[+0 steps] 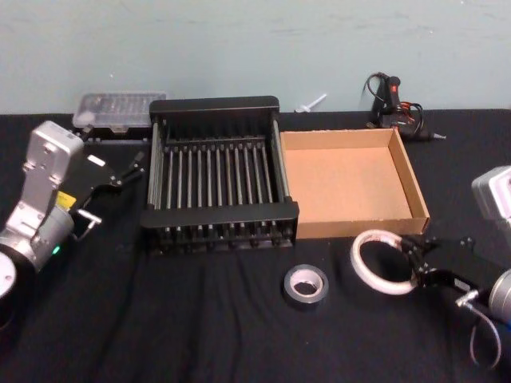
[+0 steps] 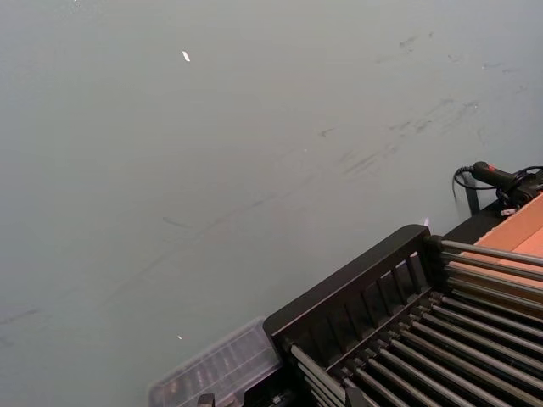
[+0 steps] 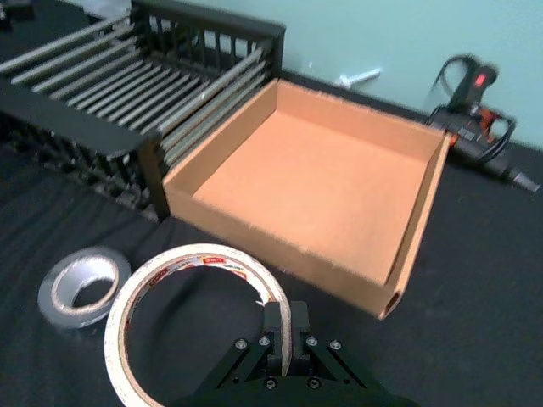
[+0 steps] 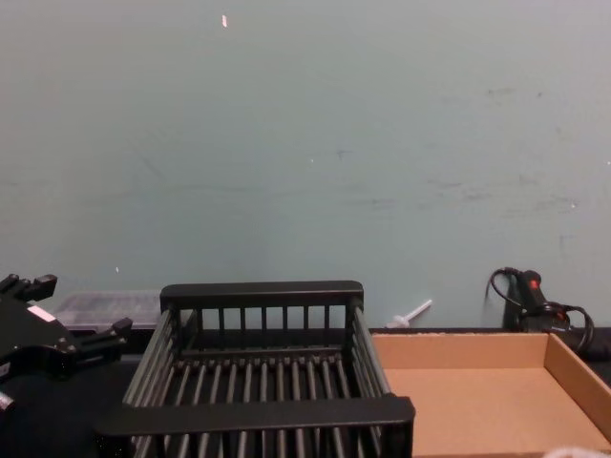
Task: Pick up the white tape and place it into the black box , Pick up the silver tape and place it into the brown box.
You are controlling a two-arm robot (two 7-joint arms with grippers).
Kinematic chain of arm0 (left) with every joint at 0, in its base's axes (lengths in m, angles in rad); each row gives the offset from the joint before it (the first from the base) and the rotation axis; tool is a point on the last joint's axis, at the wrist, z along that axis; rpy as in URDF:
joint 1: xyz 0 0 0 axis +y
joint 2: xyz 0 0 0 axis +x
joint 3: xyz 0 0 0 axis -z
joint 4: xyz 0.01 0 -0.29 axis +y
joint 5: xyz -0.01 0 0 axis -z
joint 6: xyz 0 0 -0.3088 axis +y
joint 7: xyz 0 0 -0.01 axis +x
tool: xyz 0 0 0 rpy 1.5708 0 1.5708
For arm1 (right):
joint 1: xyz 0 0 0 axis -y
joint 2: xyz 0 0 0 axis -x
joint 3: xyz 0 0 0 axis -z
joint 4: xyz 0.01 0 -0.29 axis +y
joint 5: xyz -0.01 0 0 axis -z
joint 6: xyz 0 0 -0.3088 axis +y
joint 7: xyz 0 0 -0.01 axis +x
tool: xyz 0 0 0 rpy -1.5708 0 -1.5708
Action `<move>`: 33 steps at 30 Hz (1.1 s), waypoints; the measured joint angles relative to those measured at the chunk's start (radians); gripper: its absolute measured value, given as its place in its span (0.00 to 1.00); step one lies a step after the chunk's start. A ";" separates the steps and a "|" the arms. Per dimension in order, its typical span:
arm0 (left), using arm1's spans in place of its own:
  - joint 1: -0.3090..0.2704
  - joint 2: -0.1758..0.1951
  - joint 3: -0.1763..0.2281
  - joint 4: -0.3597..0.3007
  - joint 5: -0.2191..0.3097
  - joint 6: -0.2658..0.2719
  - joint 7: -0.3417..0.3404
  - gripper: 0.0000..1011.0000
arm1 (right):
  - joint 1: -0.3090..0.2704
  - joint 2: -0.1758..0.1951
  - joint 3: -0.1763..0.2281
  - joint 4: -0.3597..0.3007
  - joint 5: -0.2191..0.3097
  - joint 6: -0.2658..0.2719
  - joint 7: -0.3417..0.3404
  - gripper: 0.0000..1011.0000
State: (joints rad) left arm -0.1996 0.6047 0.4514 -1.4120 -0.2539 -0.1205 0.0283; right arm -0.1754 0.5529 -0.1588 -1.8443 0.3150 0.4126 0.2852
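The white tape point(image 1: 382, 262), a thin wide ring with red print, is tilted up off the black cloth in front of the brown box point(image 1: 363, 227). My right gripper point(image 1: 411, 259) is shut on its near rim; in the right wrist view its fingers point(image 3: 273, 326) pinch the white tape point(image 3: 170, 280). The silver tape point(image 1: 306, 285) lies flat left of it, in front of the black box point(image 1: 219, 214). Both boxes stand side by side with nothing in them. My left gripper point(image 1: 128, 169) hovers open left of the black box.
A clear plastic case point(image 1: 120, 110) sits behind the black box at the back left. A black tool with cables point(image 1: 391, 100) and a small white part point(image 1: 311, 104) lie by the wall behind the brown box.
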 joint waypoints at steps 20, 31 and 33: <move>0.000 0.000 0.000 0.000 0.000 0.000 0.000 0.99 | 0.176 -0.020 -0.016 0.046 -0.061 -0.067 0.022 0.07; 0.000 0.000 0.000 0.000 0.000 0.000 0.000 0.99 | 0.317 -0.069 -0.065 0.122 -0.101 -0.126 0.045 0.07; 0.000 0.000 0.000 0.000 0.000 0.000 0.000 0.99 | 0.359 -0.086 -0.088 0.151 -0.112 -0.141 0.055 0.07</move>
State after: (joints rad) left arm -0.1995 0.6047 0.4514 -1.4120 -0.2539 -0.1205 0.0283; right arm 0.1839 0.4670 -0.2465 -1.6931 0.2026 0.2717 0.3397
